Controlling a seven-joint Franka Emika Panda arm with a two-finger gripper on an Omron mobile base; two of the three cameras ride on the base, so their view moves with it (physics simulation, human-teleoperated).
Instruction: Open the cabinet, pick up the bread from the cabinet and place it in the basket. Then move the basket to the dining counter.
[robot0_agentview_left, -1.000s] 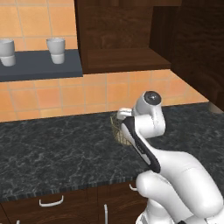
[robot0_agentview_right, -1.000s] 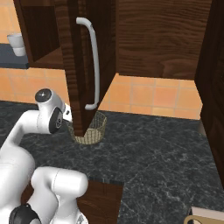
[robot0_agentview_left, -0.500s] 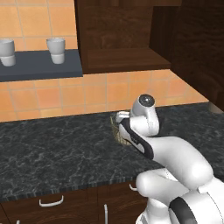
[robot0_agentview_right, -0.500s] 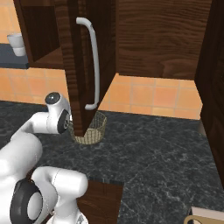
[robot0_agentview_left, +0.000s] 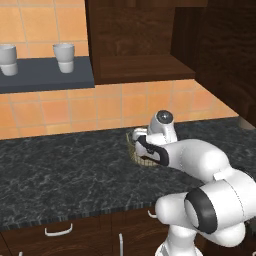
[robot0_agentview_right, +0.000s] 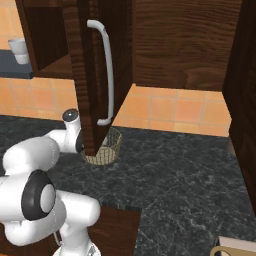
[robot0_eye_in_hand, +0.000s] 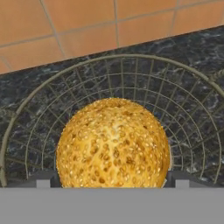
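Hand view: the claw (robot0_eye_in_hand: 113, 181) pinches the bread (robot0_eye_in_hand: 113, 143) over the basket (robot0_eye_in_hand: 192, 109).

Looking forward and down from behind, left and right, sharing the basket (robot0_agentview_left: 139, 150) (robot0_agentview_right: 106, 147); hand view close inside it.

we see cabinet (robot0_agentview_right: 102, 60) door swung open, silver bar handle (robot0_agentview_right: 106, 70) vertical | basket (robot0_agentview_right: 107, 148) on black worktop (robot0_agentview_right: 165, 170) just behind door's lower edge | white arm (robot0_agentview_right: 42, 155) reaches toward basket | cup (robot0_agentview_right: 19, 50) on shelf upper left
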